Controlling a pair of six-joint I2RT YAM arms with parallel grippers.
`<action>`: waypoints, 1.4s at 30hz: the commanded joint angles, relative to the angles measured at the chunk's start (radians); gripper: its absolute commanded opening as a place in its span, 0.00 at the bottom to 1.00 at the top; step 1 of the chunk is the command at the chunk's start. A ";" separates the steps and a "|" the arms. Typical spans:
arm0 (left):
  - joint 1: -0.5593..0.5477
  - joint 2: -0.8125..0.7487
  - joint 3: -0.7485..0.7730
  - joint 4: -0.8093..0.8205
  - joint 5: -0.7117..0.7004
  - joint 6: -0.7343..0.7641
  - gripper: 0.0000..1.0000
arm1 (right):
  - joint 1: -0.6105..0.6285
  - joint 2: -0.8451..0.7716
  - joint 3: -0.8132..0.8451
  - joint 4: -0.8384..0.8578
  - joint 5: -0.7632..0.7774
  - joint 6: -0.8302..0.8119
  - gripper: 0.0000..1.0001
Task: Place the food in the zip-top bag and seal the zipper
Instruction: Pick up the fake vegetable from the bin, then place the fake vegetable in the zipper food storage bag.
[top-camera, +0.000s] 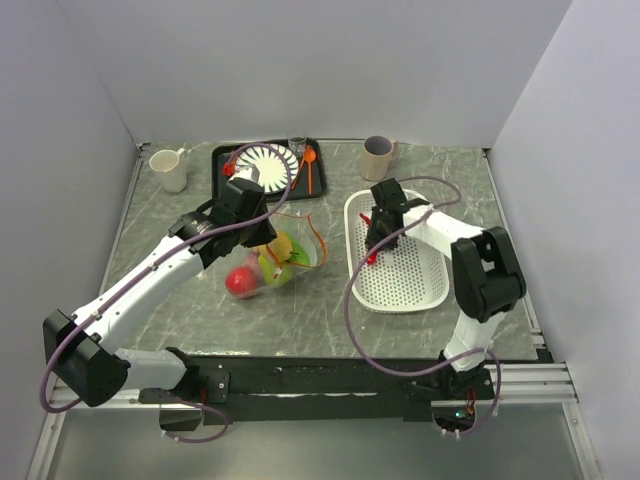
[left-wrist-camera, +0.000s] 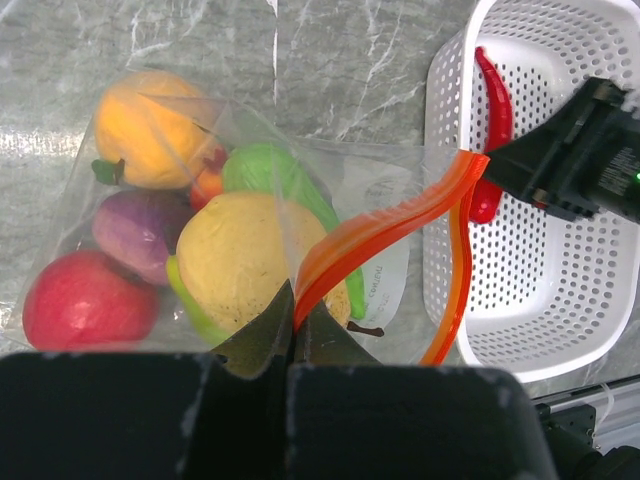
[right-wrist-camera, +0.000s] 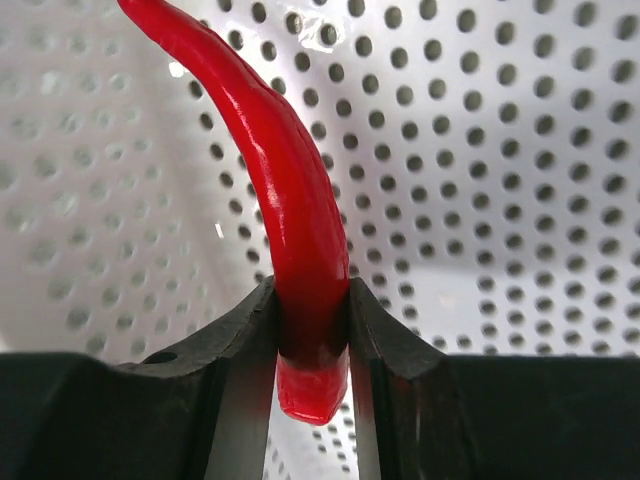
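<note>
The clear zip-top bag (top-camera: 270, 262) lies mid-table and holds several fruits: a red one (left-wrist-camera: 85, 300), a purple one (left-wrist-camera: 140, 225), an orange one (left-wrist-camera: 150, 130), a yellow one (left-wrist-camera: 240, 260) and a green one (left-wrist-camera: 275, 170). My left gripper (left-wrist-camera: 293, 325) is shut on the orange-red zipper strip (left-wrist-camera: 385, 225) at the bag's mouth, which gapes open toward the basket. My right gripper (right-wrist-camera: 310, 330) is shut on a red chili pepper (right-wrist-camera: 290, 190) inside the white perforated basket (top-camera: 415, 280). The pepper also shows in the left wrist view (left-wrist-camera: 497, 115).
A black tray (top-camera: 225, 180) at the back holds a white plate (top-camera: 265, 165), an orange fork and spoon (top-camera: 310, 170) and a glass. A white mug (top-camera: 170, 170) stands back left and a beige mug (top-camera: 378, 157) back centre.
</note>
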 joint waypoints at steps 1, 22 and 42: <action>0.003 0.006 0.000 0.036 0.019 0.014 0.01 | -0.005 -0.147 -0.033 0.016 0.044 -0.032 0.28; 0.003 0.033 0.012 0.056 0.050 0.031 0.01 | 0.061 -0.507 -0.029 -0.155 -0.490 -0.338 0.21; 0.003 0.063 0.049 0.048 0.076 0.033 0.01 | 0.220 -0.287 0.195 -0.379 -0.581 -0.388 0.13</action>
